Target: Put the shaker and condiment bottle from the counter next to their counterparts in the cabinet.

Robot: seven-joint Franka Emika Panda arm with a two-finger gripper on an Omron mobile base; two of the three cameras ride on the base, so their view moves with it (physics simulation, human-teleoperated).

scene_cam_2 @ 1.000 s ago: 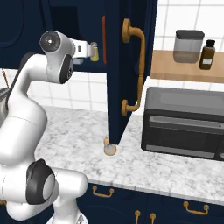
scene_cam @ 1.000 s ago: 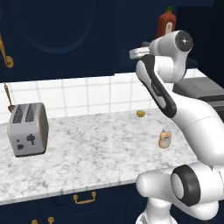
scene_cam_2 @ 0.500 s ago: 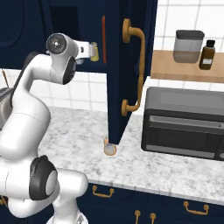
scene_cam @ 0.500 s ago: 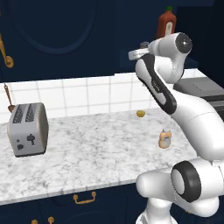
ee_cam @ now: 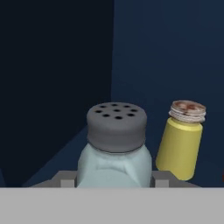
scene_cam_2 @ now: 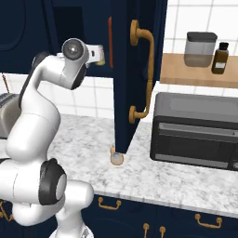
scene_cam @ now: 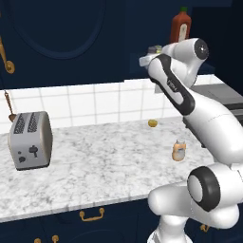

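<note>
Gripper [ee_cam: 114, 183] clamped on the pale blue-grey shaker [ee_cam: 114, 146], dark perforated cap up, body seated between the two finger tips [ee_cam: 65, 179], jaws narrowed onto it. Hand is up inside the navy wall cabinet [ee_cam: 175, 57], shaker upright over the navy shelf [ee_cam: 65, 153]. Yellow shaker with a silver cap [ee_cam: 180, 139] stands on the shelf just right of the held one and a bit farther in, not touching. In the left base view the arm reaches up from the lower right to the cabinet opening, wrist at shelf level; tall red-brown sauce bottle with green cap [scene_cam: 180, 26] stands on the shelf right of and behind the hand. Peach-orange condiment bottle [scene_cam: 179, 151] sits upright on the marble counter [scene_cam: 95, 161], right side, near the arm's lower link. Small yellow object [scene_cam: 152, 123] on the counter by the tile wall, cannot tell what. Toaster [scene_cam: 30, 140] at far left of the counter. Right base view: open cabinet door with brass handle [scene_cam_2: 144, 74], condiment bottle [scene_cam_2: 116, 157] at its lower corner, toaster oven [scene_cam_2: 197, 130] at right.
</note>
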